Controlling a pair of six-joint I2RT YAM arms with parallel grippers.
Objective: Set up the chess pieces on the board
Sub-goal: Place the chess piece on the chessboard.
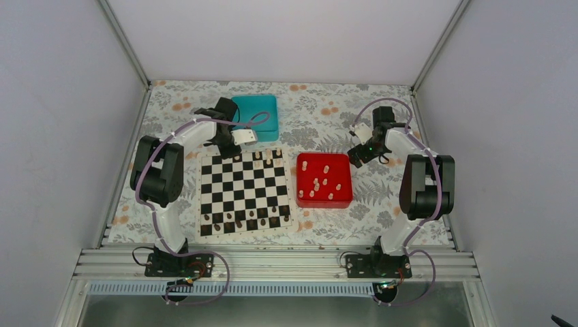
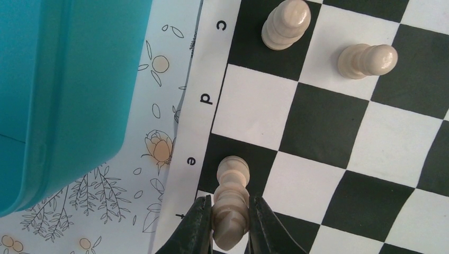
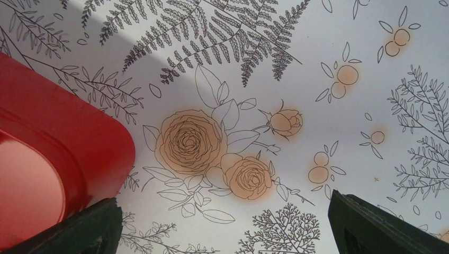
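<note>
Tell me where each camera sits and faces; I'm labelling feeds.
Top external: above, behind the robot, looking down on board, red tray, teal box; left arm and right arm show.
Left wrist: on its arm, facing down at the board's edge; left claw shut on a cream piece.
Right wrist: on its arm, facing down at cloth beside the tray; right claw open.
Top and left wrist share the teal box.

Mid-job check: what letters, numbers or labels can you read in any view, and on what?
"c": pale border of the board, left wrist view.
"d": same border.
"e": same border.
A fourth letter beside the left end effector is half hidden, unreadable.
Top view: board lettering too small to read; nothing else bears text.
</note>
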